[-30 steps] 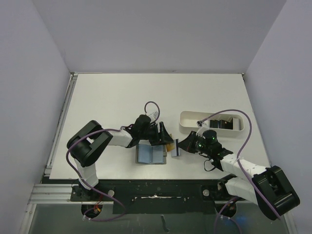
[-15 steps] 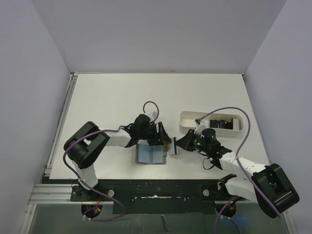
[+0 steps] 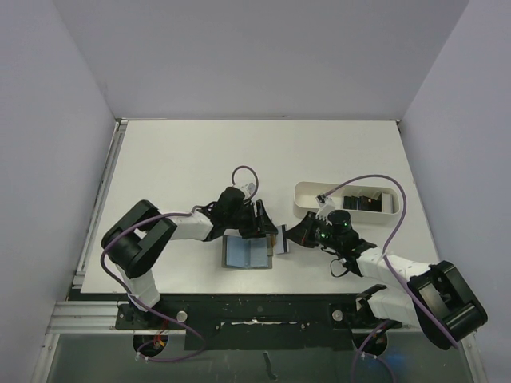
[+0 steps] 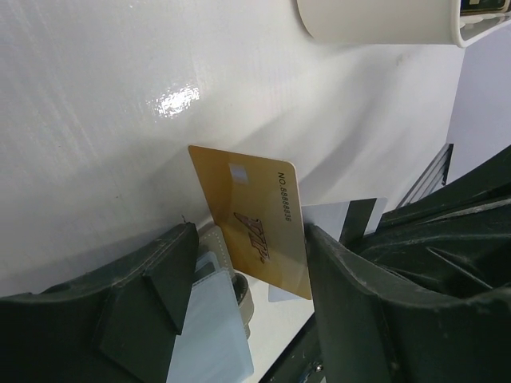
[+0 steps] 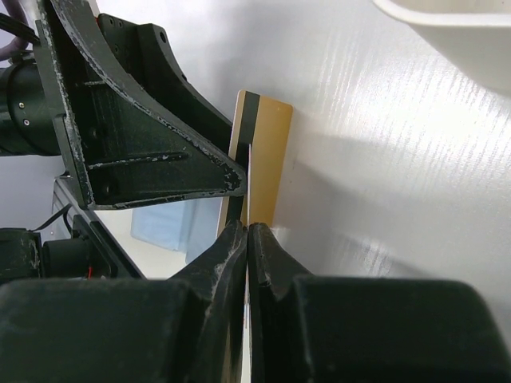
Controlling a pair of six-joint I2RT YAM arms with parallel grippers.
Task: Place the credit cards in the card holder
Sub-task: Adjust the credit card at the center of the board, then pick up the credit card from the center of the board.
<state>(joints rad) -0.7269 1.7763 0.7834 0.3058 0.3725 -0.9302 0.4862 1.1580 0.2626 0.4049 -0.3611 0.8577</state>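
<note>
The card holder (image 3: 246, 252) lies open on the table, light blue lining up; its blue pockets (image 4: 209, 319) also show in the left wrist view. My left gripper (image 3: 267, 227) (image 4: 251, 239) is open at the holder's right edge. A gold credit card (image 4: 257, 230) stands on edge between its fingers; the right wrist view shows this card's striped back (image 5: 262, 159). My right gripper (image 3: 293, 237) (image 5: 247, 227) is shut on a thin pale card (image 3: 283, 239), seen edge-on, right next to the gold one. That pale card (image 4: 339, 217) shows behind the gold card.
A white oblong tray (image 3: 307, 197) stands at the right, behind my right arm, with dark cards (image 3: 366, 202) inside. Its rim also shows in the left wrist view (image 4: 375, 24). The table's front edge lies just below the card holder.
My right gripper has moved left with its card, closing in on the left gripper and the holder's right edge. The left arm has shifted only slightly.
</note>
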